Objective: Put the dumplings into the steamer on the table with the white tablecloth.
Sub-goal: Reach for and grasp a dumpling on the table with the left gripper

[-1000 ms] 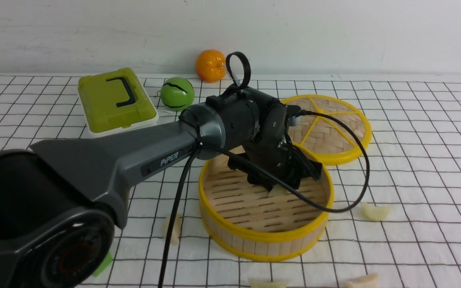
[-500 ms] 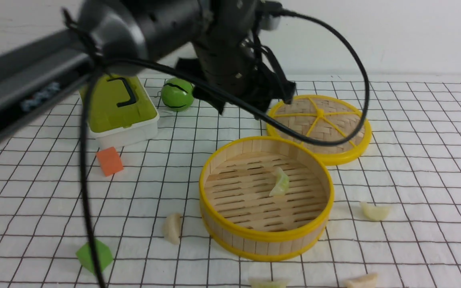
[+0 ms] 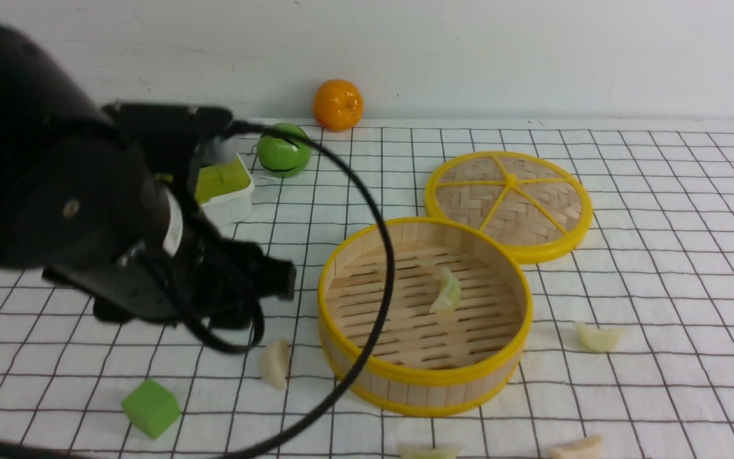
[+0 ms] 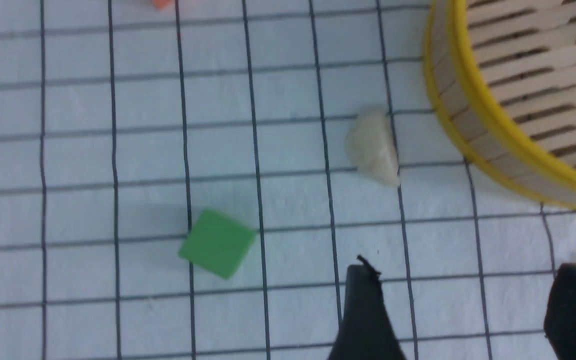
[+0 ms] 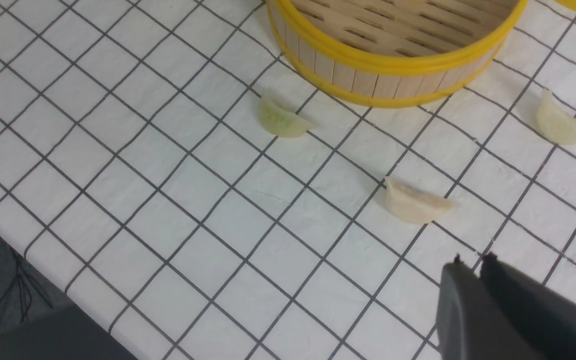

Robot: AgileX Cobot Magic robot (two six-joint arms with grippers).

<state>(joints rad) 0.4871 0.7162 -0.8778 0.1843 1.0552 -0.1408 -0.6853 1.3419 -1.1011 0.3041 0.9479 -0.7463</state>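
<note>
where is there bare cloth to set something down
Free: cloth right of the lid and steamer, beyond the lone dumpling; also the back strip between green ball and lid. Crowded: before the steamer, where three dumplings lie, and left, under the left arm.

Steamer [image 3: 424,390] in all 3 views

A round bamboo steamer [image 3: 418,389] with yellow rims sits mid-frame on a white, black-gridded tablecloth [image 3: 660,255]. One pale, green-tinged crescent dumpling [image 3: 446,292] lies on its slatted floor.

Around the steamer:
- One o'clock: a flat woven, yellow-rimmed lid [image 3: 510,204].
- Three o'clock: a cream dumpling [image 3: 596,336].
- Five o'clock: another dumpling [image 3: 574,447].
- Six o'clock: another dumpling [image 3: 427,451].
- Eight o'clock: a dumpling [image 3: 274,363], with a small green cube [image 3: 150,408] beyond it.
- Nine o'clock: the blurred black left arm [image 3: 74,210].
</note>
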